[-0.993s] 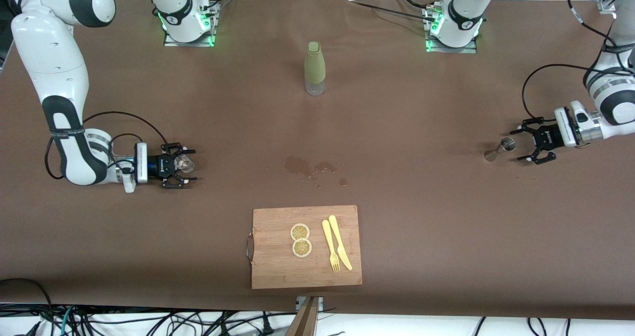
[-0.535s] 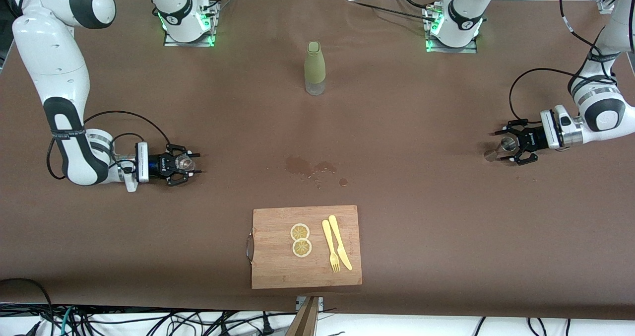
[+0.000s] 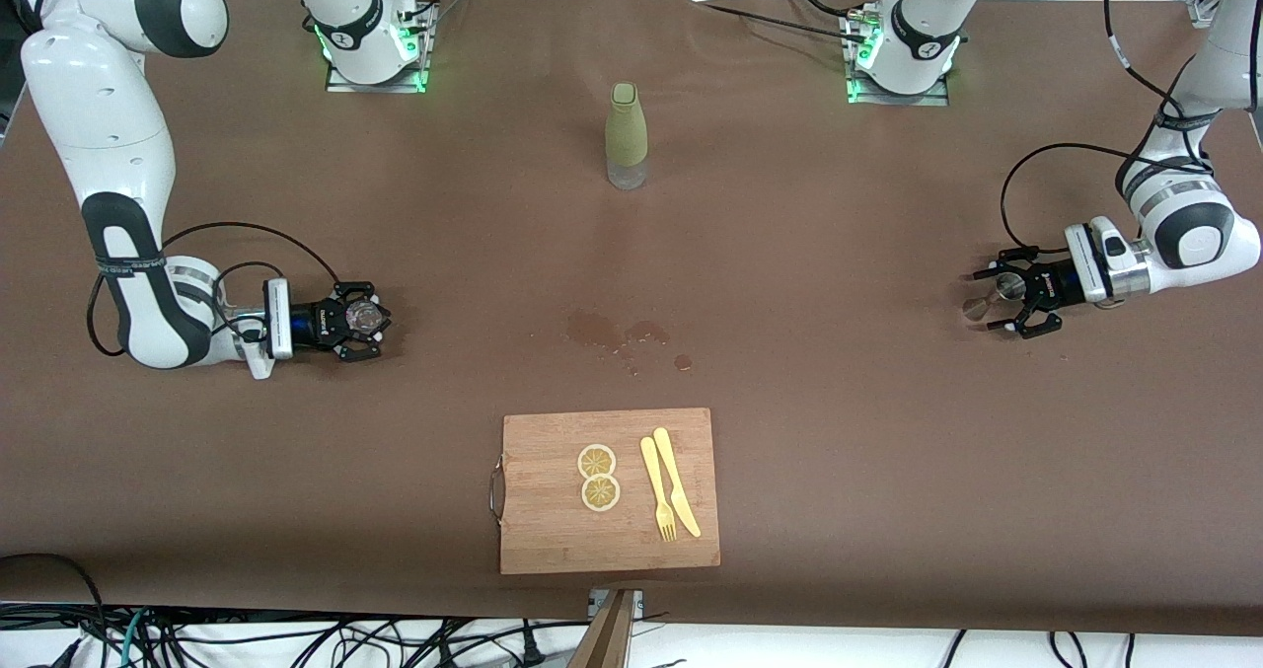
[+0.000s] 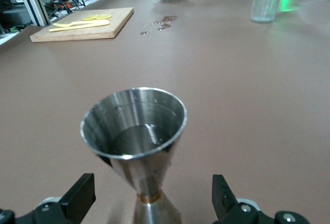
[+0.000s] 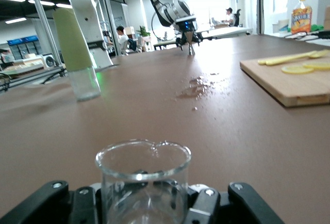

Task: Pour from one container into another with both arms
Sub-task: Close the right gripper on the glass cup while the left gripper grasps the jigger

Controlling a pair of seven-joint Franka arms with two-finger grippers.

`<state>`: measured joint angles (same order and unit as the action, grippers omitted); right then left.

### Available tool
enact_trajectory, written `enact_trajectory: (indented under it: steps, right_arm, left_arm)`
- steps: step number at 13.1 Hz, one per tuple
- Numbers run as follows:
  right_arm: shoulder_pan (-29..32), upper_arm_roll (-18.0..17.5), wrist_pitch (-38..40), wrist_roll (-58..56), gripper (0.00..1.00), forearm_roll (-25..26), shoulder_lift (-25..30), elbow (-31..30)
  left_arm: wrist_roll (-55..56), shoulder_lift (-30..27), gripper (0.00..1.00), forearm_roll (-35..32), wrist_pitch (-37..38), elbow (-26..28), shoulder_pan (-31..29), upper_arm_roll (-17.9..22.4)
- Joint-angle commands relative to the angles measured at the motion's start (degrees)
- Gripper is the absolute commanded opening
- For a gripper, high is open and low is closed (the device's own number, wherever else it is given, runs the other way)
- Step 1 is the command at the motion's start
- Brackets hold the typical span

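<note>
While the front view is taken first, the right gripper (image 3: 367, 322) is seen at the left of the frame, low on the desk (image 3: 789, 254), its jaws now drawn in tight around a small clear glass beaker (image 3: 366, 319); a second ago they were spread wide to either side of it. At the right of the frame the left gripper (image 3: 1006, 298) has been brought in from farther out, so that the steel jigger (image 3: 999, 293) now sits between its jaws, which are held wide and are not yet pressed on it. A green bottle (image 3: 626, 135) is seen at upper centre, a wet patch (image 3: 617, 333) at mid-frame and a cutting board (image 3: 609, 490) at lower centre.

From the left wrist view, the jigger (image 4: 135, 141) is shown upright at the centre with a little liquid in its cup, and the two jaws are seen well apart at the lower corners.

From the right wrist view, the beaker (image 5: 143, 182) is shown at the bottom centre, clasped by the jaws on both sides.

One container is judged secured; the jigger has yet to be clamped before anything can be lifted and poured.
</note>
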<state>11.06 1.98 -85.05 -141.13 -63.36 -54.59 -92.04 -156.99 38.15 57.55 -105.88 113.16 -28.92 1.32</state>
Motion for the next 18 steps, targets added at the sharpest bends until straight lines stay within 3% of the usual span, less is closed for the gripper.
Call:
enact_trajectory:
  steps: [1,6,18]
  right_arm:
    - [-0.9,-1.4,5.2,4.4,0.0,-0.5,-0.1,5.2]
    - [-1.3,-5.0,7.0,13.4,0.0,-0.5,3.2,7.6]
    - [-1.1,-8.2,7.3,14.6,0.0,-1.2,3.8,7.7]
  left_arm:
    - [-7.8,1.4,0.89,2.8,1.1,-0.6,0.8,0.6]
    - [-8.3,1.5,0.73,2.8,1.1,-0.6,0.8,0.6]
    - [-10.0,1.4,0.72,2.1,3.6,-0.5,-0.4,1.2]
